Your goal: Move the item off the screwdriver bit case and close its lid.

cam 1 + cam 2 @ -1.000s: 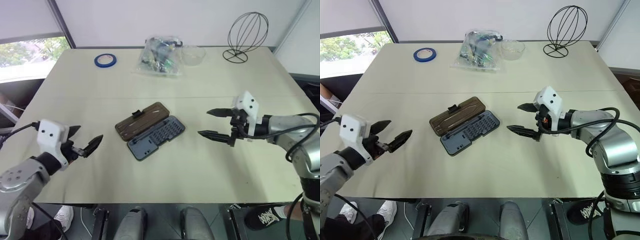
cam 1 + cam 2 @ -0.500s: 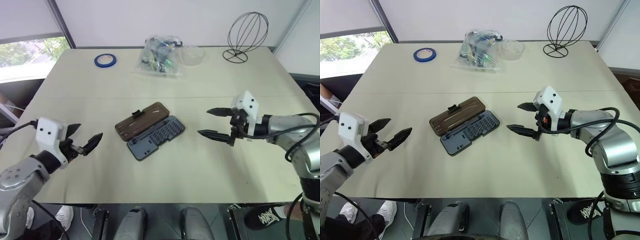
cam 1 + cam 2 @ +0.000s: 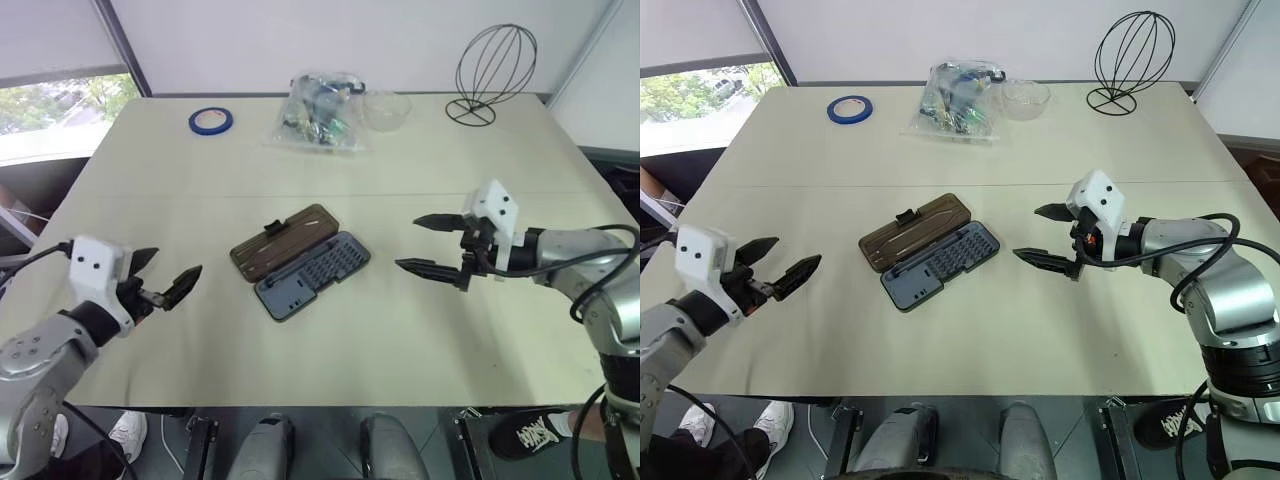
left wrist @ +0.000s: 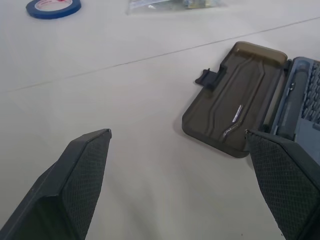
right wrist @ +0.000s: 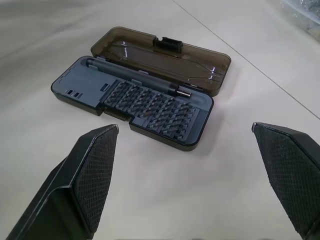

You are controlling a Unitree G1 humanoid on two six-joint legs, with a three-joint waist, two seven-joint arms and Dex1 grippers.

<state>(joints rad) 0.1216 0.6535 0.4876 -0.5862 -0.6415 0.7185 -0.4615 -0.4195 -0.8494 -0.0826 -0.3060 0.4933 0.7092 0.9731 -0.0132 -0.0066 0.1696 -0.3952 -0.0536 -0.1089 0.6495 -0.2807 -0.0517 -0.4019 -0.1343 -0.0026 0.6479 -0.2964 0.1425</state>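
The screwdriver bit case (image 3: 300, 262) lies open in the middle of the table. Its smoky-brown lid (image 3: 281, 243) is folded back flat, latch tab (image 4: 209, 77) pointing away from the dark grey-blue tray (image 5: 150, 107) with its rows of bits. The item (image 5: 135, 75), a slim dark rod with a metal tip, lies along the tray's hinge side. My left gripper (image 3: 178, 262) hovers open to the left of the case, well apart from it. On the case's right my right gripper (image 3: 407, 244) is open too, empty and pointing at the tray.
At the table's far side are a blue tape roll (image 3: 211, 121), a clear bag of parts (image 3: 322, 112), a clear bowl (image 3: 386, 108) and a black wire stand (image 3: 490, 70). Bare tabletop (image 3: 330, 340) surrounds the case.
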